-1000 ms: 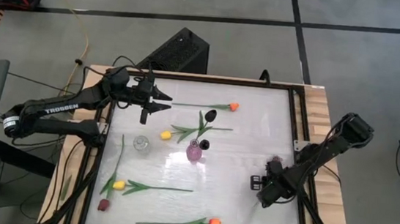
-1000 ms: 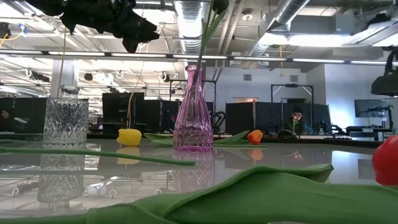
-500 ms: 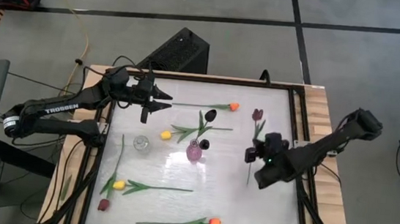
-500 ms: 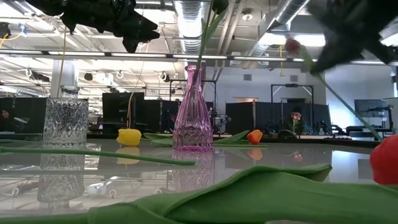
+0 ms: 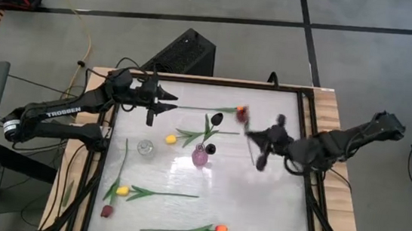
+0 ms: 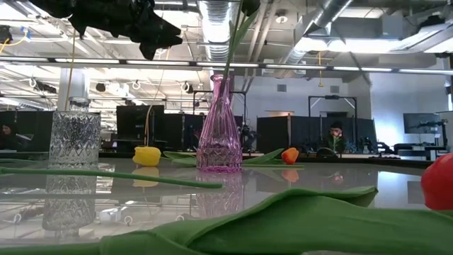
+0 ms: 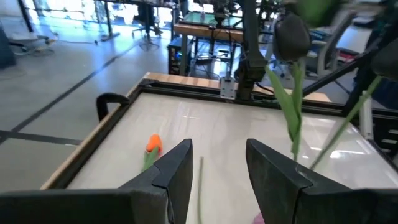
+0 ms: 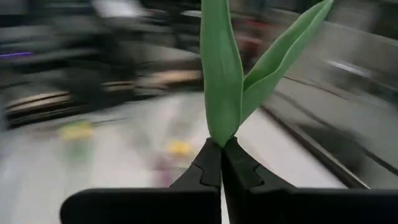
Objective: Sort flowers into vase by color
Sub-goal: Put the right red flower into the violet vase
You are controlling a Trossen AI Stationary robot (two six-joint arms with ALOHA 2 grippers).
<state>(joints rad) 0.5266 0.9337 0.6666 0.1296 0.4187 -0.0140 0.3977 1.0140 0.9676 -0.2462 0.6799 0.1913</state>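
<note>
The right gripper (image 8: 221,163) is clamped tight on the green stem of a dark maroon tulip (image 5: 242,114), 2 leaves rising straight out of its closed fingers. In the high view this gripper (image 5: 264,140) is in the air over the right half of the table, right of the pink vase (image 5: 200,157), and the tulip's head is near the far orange tulip (image 5: 241,110).

The left gripper (image 5: 168,103) hangs over the table's far left corner, its fingers (image 7: 174,171) parted with nothing between them.

The pink vase stands near the table's middle and holds 2 dark-headed tulips (image 5: 216,119) on green stems. The clear glass vase (image 5: 144,148) stands to its left, apart from it; I see no flower in it.

Flat on the table (image 5: 257,211) lie a yellow tulip (image 5: 171,139) just beyond the 2 vases, another yellow tulip (image 5: 122,190) and a maroon tulip (image 5: 106,210) at the near left, and a second orange tulip (image 5: 220,228) by the near edge.
</note>
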